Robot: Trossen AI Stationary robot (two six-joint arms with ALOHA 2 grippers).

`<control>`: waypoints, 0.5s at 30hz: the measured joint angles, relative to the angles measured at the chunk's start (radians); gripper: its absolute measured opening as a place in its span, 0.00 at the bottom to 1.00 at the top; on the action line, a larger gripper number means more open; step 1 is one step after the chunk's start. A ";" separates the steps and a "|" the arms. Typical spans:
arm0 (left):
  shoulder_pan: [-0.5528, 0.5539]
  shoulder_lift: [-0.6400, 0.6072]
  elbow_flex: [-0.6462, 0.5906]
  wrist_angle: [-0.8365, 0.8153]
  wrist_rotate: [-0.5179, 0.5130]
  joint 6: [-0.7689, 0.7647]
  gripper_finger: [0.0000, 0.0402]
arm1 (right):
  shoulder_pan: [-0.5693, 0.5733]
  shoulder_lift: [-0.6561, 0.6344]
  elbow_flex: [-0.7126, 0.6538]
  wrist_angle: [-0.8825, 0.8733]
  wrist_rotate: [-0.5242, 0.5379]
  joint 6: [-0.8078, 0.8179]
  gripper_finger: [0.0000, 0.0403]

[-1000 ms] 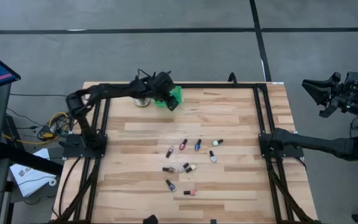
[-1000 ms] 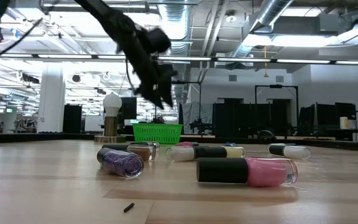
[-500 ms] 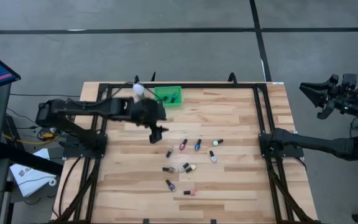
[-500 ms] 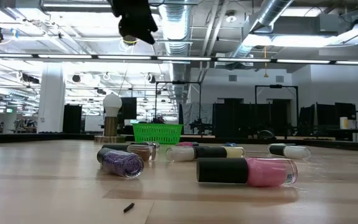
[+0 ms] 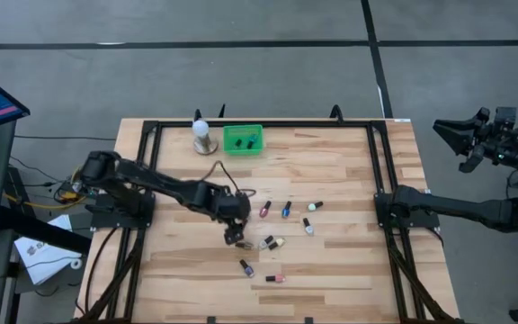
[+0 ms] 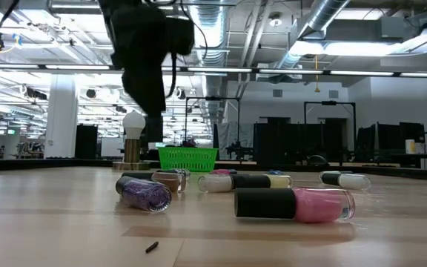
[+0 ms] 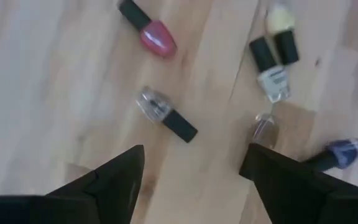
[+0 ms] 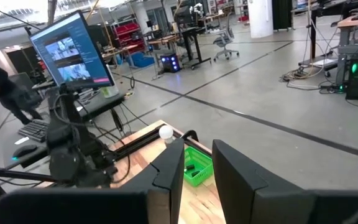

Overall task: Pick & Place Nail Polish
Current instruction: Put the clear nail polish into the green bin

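Several tiny nail polish bottles point(image 5: 277, 238) lie on their sides in the middle of the wooden table; a pink one point(image 6: 295, 204) and a purple glitter one point(image 6: 143, 194) lie nearest in the low view. My left gripper point(image 5: 234, 236) hovers open and empty over the left side of this cluster. Its fingers stand either side of a clear bottle with a dark cap point(image 7: 165, 115) without touching it. A green basket point(image 5: 243, 139) at the far edge holds two dark bottles. My right gripper point(image 5: 461, 144) waits nearly closed and raised, beyond the table's right edge.
A white bulb-shaped thing on a round base point(image 5: 202, 135) stands left of the basket. Black frame rails point(image 5: 376, 162) run along the table's left, right and far sides. Bare wood lies left of the bottles and along the near edge.
My left gripper has left the green basket at the far edge. It has swung toward the near edge and come down over the left side of the bottle cluster. The basket and the bottles on the table have stayed where they were.
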 joint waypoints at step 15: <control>-0.010 0.208 0.001 0.118 -0.033 -0.131 0.70 | 0.000 0.000 0.000 -0.012 0.000 -0.010 0.19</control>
